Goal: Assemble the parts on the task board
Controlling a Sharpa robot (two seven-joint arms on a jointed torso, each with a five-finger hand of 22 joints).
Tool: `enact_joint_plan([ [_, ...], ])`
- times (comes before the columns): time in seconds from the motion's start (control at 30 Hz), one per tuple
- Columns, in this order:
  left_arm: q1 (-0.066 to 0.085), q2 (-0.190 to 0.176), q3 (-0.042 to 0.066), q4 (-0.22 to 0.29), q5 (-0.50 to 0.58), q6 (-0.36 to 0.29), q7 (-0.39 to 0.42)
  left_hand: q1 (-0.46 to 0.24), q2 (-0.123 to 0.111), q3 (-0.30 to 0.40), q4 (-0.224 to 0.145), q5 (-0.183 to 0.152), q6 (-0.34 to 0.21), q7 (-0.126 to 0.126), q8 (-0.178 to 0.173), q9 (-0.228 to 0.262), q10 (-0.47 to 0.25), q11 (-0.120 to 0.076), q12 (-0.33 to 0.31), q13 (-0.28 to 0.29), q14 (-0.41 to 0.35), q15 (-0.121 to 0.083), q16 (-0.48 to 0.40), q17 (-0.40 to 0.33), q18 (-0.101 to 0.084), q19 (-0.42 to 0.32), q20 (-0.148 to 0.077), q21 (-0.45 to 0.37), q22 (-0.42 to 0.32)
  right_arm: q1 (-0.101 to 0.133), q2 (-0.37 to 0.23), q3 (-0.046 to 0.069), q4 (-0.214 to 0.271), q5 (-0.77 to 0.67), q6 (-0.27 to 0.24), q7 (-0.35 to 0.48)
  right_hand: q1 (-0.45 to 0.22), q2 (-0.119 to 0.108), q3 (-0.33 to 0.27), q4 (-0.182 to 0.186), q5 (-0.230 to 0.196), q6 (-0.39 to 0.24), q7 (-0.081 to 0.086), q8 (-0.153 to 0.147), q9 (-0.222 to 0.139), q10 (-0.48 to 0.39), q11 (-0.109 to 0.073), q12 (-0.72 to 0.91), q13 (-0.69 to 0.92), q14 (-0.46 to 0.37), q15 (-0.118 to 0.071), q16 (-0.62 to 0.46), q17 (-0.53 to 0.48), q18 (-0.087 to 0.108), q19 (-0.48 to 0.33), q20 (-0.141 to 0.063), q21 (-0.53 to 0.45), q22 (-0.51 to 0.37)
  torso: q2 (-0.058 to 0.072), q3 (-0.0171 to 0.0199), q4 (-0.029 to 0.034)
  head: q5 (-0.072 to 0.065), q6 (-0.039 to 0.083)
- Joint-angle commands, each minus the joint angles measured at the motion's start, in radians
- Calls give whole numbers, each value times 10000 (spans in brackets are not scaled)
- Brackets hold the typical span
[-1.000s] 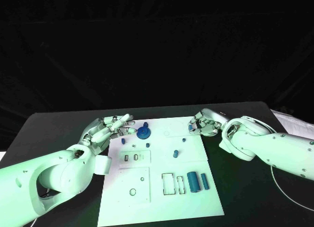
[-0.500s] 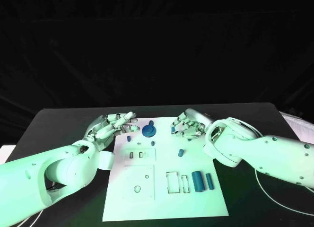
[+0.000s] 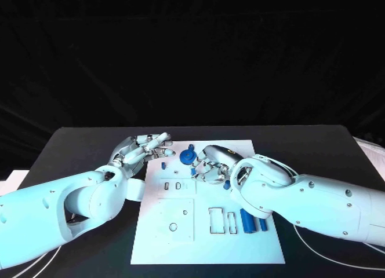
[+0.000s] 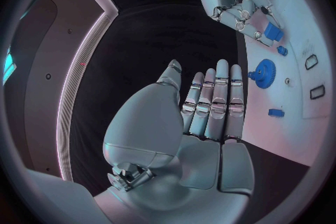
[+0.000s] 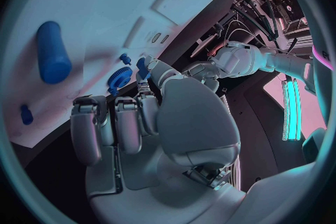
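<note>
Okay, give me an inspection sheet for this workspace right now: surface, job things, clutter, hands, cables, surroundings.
Surface: black table, bare around the board.
Job's things: white task board mid-table; blue gear near its far edge; two blue cylinders beside rectangular slots; small blue pieces lie scattered on it.
Clutter: nothing seen.
Hands: left hand open at the board's far left edge, fingers straight, holding nothing; right hand over the board beside the gear, fingers curled, grasp unclear.
Cables: white cable under the right arm.
Surroundings: black curtain behind.
</note>
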Motion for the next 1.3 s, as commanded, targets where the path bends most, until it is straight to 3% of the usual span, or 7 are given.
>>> enact_joint_plan([
  [0.03, 8, 13, 8, -53, 72, 31, 132, 62, 66, -18, -69, -26, 20, 7, -31, -12, -8, -4, -62, 11, -48, 12, -50, 9, 116, -58, -16, 45, 10, -80, 218, -36, -94, -765, 417, -365, -3, 87, 19, -22, -33, 48, 4, 70, 227, -24, 9, -17, 757, 789, -6, -33, 1410, -126, 263, -23, -52, 1644, 4, 26, -23, 111, -34],
  [0.17, 10, 14, 9, -84, 131, 26, 147, 62, 66, -18, -69, -26, 20, 7, -31, -12, -8, -4, -62, 11, -48, 12, -50, 9, 116, -58, -16, 45, 10, -184, 437, -75, -195, -914, 515, -452, -19, 81, 16, -20, -36, 50, 3, 70, 230, -19, 9, -8, 765, 787, -6, -38, 1399, -124, 257, -23, -56, 1636, 13, 11, -1, 128, -68],
  [0.53, 12, 2, 9, -79, 165, 46, 155, 62, 66, -18, -69, -26, 20, 7, -31, -12, -8, -4, -62, 11, -48, 12, -50, 9, 116, -58, -16, 45, 10, -293, 629, -107, -229, -962, 991, -347, -96, 48, 0, -7, -40, 57, 1, 68, 241, -8, 6, 6, 778, 786, -7, -44, 1388, -119, 243, -20, -65, 1619, 9, 25, -32, 227, -162],
  [1.3, 12, 24, 10, 2, 169, 105, 147, 62, 66, -18, -69, -26, 20, 7, -31, -12, -8, -4, -62, 11, -48, 12, -50, 9, 116, -58, -16, 45, 10, -415, 907, -120, -482, -1248, 1117, -492, -185, -10, -25, 1, -9, 53, -3, 57, 251, -5, 4, 10, 784, 786, -9, -48, 1383, -116, 235, -19, -71, 1607, 1, 19, -28, 291, -312],
])
